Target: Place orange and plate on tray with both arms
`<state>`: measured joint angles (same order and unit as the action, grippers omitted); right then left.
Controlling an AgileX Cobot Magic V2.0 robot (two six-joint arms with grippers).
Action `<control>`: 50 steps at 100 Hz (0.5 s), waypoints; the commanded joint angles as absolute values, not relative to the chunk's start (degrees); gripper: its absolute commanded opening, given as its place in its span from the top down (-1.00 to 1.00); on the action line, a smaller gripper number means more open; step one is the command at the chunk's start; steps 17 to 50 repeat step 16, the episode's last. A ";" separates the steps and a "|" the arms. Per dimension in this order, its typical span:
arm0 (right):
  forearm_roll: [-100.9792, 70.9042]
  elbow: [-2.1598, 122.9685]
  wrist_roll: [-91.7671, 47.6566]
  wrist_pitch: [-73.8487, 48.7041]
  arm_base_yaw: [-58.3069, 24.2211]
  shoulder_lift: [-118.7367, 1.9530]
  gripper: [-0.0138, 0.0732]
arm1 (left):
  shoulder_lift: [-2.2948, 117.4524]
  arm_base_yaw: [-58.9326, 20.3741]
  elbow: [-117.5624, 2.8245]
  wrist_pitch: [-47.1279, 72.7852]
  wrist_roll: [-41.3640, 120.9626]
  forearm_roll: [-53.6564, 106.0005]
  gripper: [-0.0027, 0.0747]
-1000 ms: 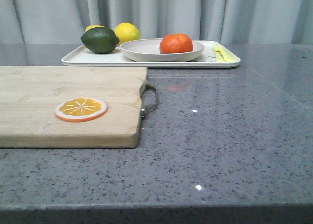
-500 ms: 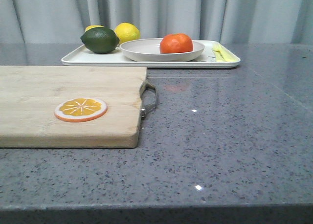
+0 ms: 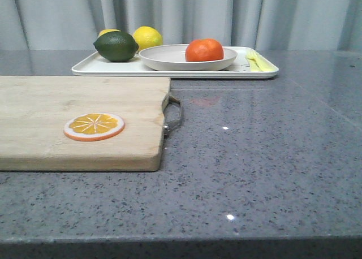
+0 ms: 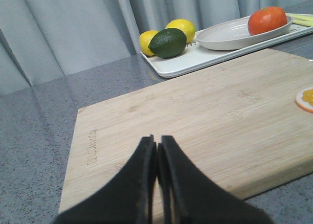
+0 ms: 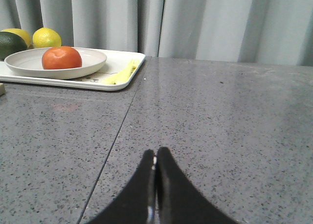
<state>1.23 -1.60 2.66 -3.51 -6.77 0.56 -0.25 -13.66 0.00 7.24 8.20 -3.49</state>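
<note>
**A:** What have you got on screen, biggest stuff first?

**B:** I'm looking at a grey speckled stone countertop (image 3: 271,157) with pale grey curtains behind it. Next biggest is a light wooden cutting board with a metal handle (image 3: 85,120), sitting on the left half of the counter, near side. Behind it, at the far edge, I see the flat rectangular white tray with rounded corners (image 3: 102,68).

**A:** And the task items?

**B:** The wide shallow off-white round plate (image 3: 164,58) is sitting on the tray, roughly mid-tray. The whole glossy orange (image 3: 204,50) is in the plate, toward its right side. So from my seat both are on the tray.

**A:** Other things on it?

**B:** A dark green lime-shaped fruit (image 3: 115,46) at the tray's left end, just beside the plate, with a yellow lemon (image 3: 147,37) behind it and a second yellow fruit (image 3: 107,31) peeking out behind the lime. A pale yellow utensil-looking thing (image 3: 255,61) lies at the right end; I can't tell what it is.

**A:** Grippers?

**B:** Neither arm shows in the front view. On the wrist cams, the black left gripper (image 4: 157,150) hangs over the board's near part, fingers pressed together on nothing. The black right gripper (image 5: 155,160) is over bare counter, also closed up and empty.

**A:** Smallest?

**B:** A flat orange slice disc (image 3: 94,126) lying on the board.
</note>
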 commanded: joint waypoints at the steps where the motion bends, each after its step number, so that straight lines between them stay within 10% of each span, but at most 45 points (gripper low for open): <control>1: 1.47 -1.31 2.64 1.17 -6.45 1.69 0.84 | -2.22 -13.54 0.41 2.88 7.56 -3.45 0.98; 50: 1.47 -1.31 2.64 1.17 -6.45 1.69 0.84 | -2.22 -13.54 0.41 2.88 7.56 -3.45 0.98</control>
